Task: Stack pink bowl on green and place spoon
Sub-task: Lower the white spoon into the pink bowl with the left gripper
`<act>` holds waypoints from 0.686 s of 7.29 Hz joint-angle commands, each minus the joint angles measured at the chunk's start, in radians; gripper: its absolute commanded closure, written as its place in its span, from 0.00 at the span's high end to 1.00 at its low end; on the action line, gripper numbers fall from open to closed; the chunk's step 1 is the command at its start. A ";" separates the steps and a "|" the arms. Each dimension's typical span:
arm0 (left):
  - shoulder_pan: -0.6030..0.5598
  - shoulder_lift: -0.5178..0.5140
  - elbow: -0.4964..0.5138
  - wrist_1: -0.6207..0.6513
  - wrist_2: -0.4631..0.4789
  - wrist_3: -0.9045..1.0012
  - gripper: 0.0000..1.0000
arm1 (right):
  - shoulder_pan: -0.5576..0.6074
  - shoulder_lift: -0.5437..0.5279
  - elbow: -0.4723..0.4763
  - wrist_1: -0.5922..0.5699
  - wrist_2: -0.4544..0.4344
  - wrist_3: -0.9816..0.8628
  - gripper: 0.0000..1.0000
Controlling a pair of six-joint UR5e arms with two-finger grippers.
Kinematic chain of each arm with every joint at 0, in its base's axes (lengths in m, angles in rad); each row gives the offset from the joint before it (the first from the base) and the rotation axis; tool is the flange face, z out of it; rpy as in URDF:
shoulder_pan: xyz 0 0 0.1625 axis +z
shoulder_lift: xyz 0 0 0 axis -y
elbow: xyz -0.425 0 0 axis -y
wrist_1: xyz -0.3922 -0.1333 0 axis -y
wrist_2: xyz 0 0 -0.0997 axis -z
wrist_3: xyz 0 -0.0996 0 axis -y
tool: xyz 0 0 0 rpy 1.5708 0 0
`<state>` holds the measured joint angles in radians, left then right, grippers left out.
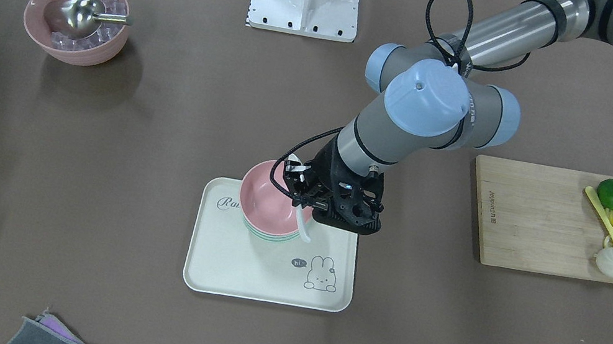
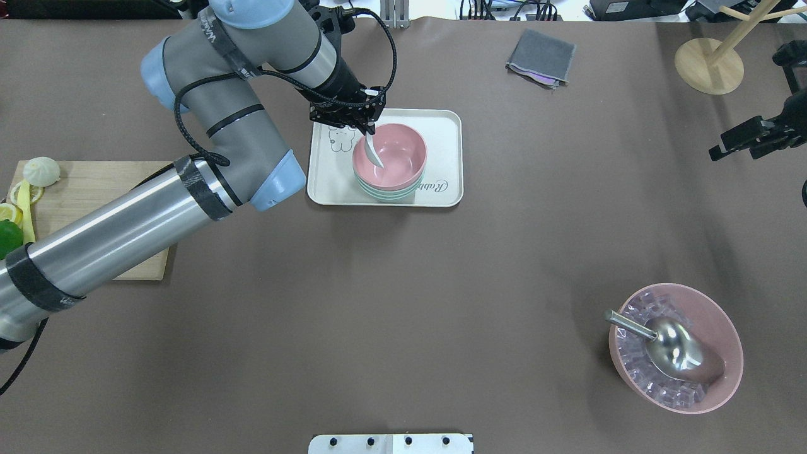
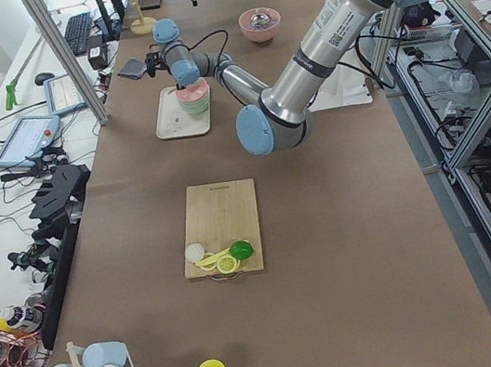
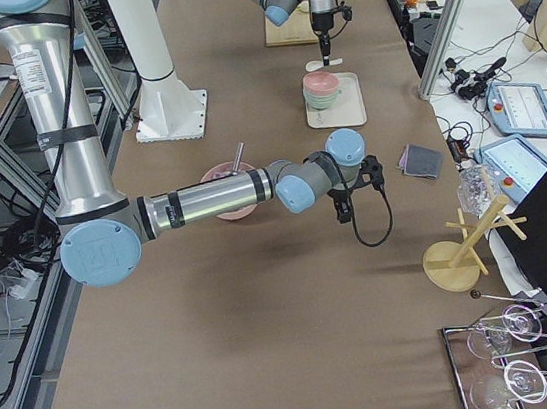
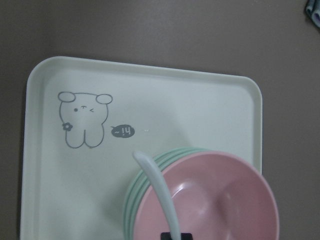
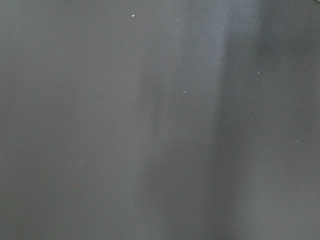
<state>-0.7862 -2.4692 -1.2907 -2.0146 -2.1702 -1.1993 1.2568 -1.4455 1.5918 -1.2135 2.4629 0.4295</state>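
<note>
Spoon (image 5: 161, 192), pinched in left gripper (image 2: 367, 128), hovers above pink bowl (image 2: 400, 154).

pink bowl (image 2: 400, 154) | green bowl (image 5: 131, 199) | white spoon (image 5: 160, 195) | cream tray (image 5: 150, 95), rabbit print

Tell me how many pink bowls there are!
2. One pink bowl sits atop the green bowls on the tray, with the left claw holding a spoon above it. The other pink bowl, on the robot's right, holds ice and a metal scoop. None seems hidden.
</note>
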 commanded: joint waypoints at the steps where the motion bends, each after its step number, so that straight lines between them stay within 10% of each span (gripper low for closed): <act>1: 0.008 -0.007 0.010 -0.004 0.041 0.001 0.98 | 0.001 0.000 -0.001 0.000 0.001 -0.003 1.00; 5: -0.013 0.241 -0.128 0.025 0.075 0.094 0.98 | 0.016 -0.009 -0.001 -0.003 -0.066 -0.018 1.00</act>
<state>-0.7890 -2.3535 -1.3499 -2.0028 -2.1147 -1.1708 1.2684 -1.4490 1.5900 -1.2149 2.4401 0.4224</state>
